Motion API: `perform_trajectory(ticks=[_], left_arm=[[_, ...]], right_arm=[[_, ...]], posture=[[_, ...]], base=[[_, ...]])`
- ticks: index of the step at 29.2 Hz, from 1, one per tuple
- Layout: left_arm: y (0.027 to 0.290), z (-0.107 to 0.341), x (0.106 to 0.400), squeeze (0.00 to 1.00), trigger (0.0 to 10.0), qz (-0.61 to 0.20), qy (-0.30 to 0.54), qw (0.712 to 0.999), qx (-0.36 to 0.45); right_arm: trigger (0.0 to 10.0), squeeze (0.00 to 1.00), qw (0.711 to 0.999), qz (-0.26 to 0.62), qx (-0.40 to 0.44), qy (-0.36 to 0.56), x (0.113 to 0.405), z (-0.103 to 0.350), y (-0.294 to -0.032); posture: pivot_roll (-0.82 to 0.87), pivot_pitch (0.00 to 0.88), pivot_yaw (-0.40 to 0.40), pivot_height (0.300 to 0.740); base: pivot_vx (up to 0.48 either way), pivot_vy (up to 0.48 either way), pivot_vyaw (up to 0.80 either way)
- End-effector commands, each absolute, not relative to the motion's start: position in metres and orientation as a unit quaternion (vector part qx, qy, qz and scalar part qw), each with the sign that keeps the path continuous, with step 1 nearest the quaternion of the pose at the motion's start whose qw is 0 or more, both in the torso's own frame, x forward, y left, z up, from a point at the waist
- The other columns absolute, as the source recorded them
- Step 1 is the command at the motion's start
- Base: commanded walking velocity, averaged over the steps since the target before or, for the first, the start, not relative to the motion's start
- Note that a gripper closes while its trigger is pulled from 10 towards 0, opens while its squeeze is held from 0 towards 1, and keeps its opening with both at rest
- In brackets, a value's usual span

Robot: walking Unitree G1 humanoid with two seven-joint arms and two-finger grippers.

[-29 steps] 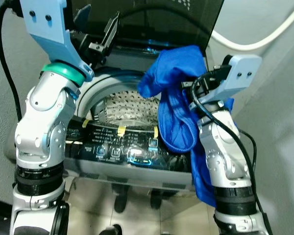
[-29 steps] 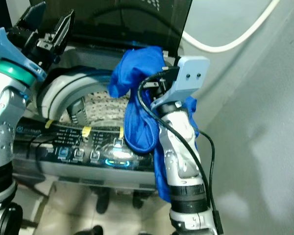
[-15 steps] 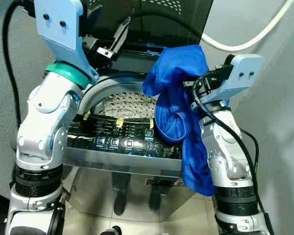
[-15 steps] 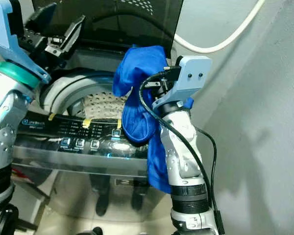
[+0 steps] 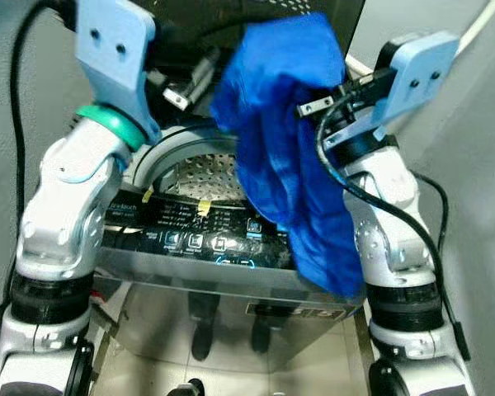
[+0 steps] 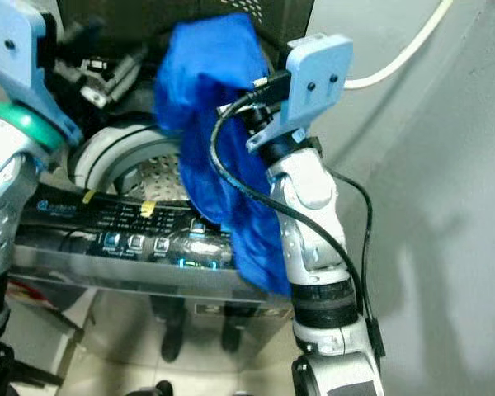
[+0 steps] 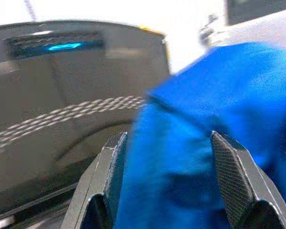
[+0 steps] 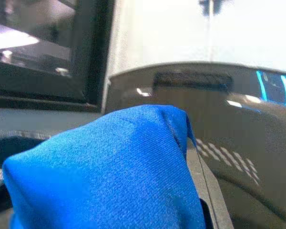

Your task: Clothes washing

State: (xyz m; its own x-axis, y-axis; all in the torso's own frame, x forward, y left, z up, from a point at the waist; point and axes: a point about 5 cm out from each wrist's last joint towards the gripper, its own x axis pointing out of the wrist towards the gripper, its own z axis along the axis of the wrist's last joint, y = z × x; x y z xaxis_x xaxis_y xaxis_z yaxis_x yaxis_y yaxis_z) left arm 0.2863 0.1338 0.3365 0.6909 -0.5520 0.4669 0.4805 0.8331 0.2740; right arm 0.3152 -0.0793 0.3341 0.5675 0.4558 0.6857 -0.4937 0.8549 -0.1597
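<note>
Loading step: my right tool (image 5: 313, 106) holds the blue cloth (image 5: 285, 140) high above the washer (image 5: 223, 264) rim, my left tool (image 7: 169, 191) spread wide at the cloth; next, lower it into the drum (image 5: 202, 169) and release.

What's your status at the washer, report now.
Right gripper shut on blue garment, held high above the open drum. Left gripper open, both fingers left of the cloth. Garment's tail hangs outside, over the control panel.
</note>
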Motion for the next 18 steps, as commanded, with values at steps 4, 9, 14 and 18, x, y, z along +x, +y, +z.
perform_trajectory(ticks=[4, 9, 14, 18], left_arm=[[0.137, 0.348, 0.274, 0.0, 10.0, -0.227, -0.338, 0.912, 0.056], [0.139, 0.353, 0.273, 0.0, 10.0, -0.153, -0.371, 0.911, 0.092], [0.145, 0.319, 0.261, 0.0, 10.0, -0.237, -0.26, 0.936, 0.032], [0.158, 0.304, 0.251, 0.0, 10.0, -0.248, -0.201, 0.948, -0.006]], right_arm=[[10.0, 0.0, 0.841, 0.349, 0.048, -0.41, 0.313, 0.368, -0.039], [10.0, 0.0, 0.854, 0.341, 0.046, -0.39, 0.327, 0.369, -0.014], [10.0, 0.0, 0.876, 0.379, -0.06, -0.29, 0.344, 0.317, 0.0], [10.0, 0.0, 0.881, 0.381, -0.086, -0.268, 0.348, 0.3, -0.003]], posture=[[0.05, 0.056, -0.013, 0.74], [0.07, 0.052, -0.04, 0.74], [0.06, 0.057, -0.03, 0.74], [0.07, 0.062, -0.03, 0.74]], base=[[0.0, 0.0, 0.0], [0.0, 0.0, 0.0], [0.0, 0.0, 0.0], [0.0, 0.0, 0.0]])
